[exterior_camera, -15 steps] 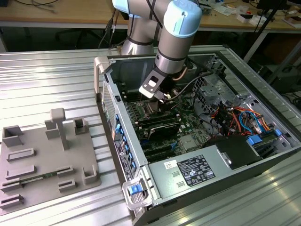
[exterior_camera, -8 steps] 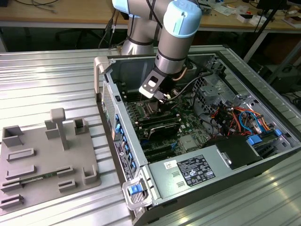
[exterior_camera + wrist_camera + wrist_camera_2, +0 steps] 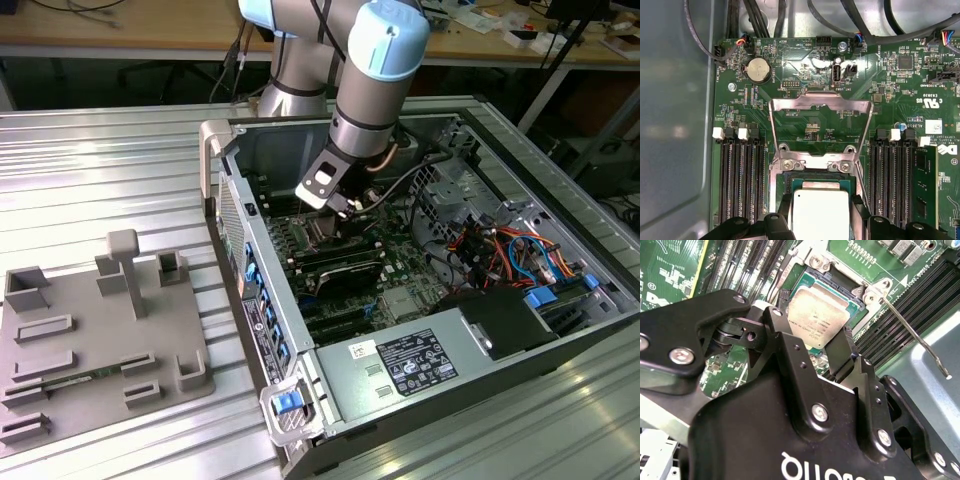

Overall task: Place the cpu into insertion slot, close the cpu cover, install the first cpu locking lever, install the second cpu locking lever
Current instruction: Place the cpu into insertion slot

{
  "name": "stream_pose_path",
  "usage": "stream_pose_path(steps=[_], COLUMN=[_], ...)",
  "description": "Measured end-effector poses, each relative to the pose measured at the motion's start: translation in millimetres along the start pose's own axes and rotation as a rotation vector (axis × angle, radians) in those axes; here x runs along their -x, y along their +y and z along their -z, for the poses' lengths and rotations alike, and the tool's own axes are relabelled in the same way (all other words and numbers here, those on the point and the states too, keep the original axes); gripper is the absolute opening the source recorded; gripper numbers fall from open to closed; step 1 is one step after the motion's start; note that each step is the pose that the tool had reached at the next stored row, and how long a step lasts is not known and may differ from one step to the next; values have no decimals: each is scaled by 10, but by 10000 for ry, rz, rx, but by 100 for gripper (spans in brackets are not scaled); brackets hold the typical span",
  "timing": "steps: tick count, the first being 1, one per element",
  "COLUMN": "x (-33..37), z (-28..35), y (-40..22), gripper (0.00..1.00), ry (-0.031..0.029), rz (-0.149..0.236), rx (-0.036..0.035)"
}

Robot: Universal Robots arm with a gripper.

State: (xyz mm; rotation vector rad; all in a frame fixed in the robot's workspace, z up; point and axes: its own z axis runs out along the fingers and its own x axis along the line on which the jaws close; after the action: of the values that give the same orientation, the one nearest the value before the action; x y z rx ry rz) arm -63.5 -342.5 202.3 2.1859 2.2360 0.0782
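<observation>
My gripper (image 3: 810,329) is shut on the cpu (image 3: 818,314), a flat silver-grey square pinched by its edges between two black fingers (image 3: 786,340). The cpu hangs right at the insertion slot (image 3: 816,279), a black socket with a metal rim on the green board. I cannot tell if it touches the socket. In the first wrist view the cpu (image 3: 819,206) sits between the fingers (image 3: 856,212) just below the hinge of the cpu cover (image 3: 820,100), which stands swung open. A thin locking lever (image 3: 914,334) sticks up beside the slot. In the exterior view the gripper (image 3: 345,207) is down inside the computer case.
Long black memory slots (image 3: 740,180) flank the socket on both sides. The case wall (image 3: 675,125) and cables (image 3: 500,250) ring the board. A grey box with a white label (image 3: 400,365) fills the case's near end. A grey fixture plate (image 3: 90,340) lies at the exterior view's left.
</observation>
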Motion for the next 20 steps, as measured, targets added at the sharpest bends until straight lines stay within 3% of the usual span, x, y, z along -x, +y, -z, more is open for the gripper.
stream_pose_path(steps=[8,20], x=[0,0], z=[-12,-15], y=[6,7], gripper=[55,55], ry=[71,74], rz=[-22,-84], rx=[-28,-59])
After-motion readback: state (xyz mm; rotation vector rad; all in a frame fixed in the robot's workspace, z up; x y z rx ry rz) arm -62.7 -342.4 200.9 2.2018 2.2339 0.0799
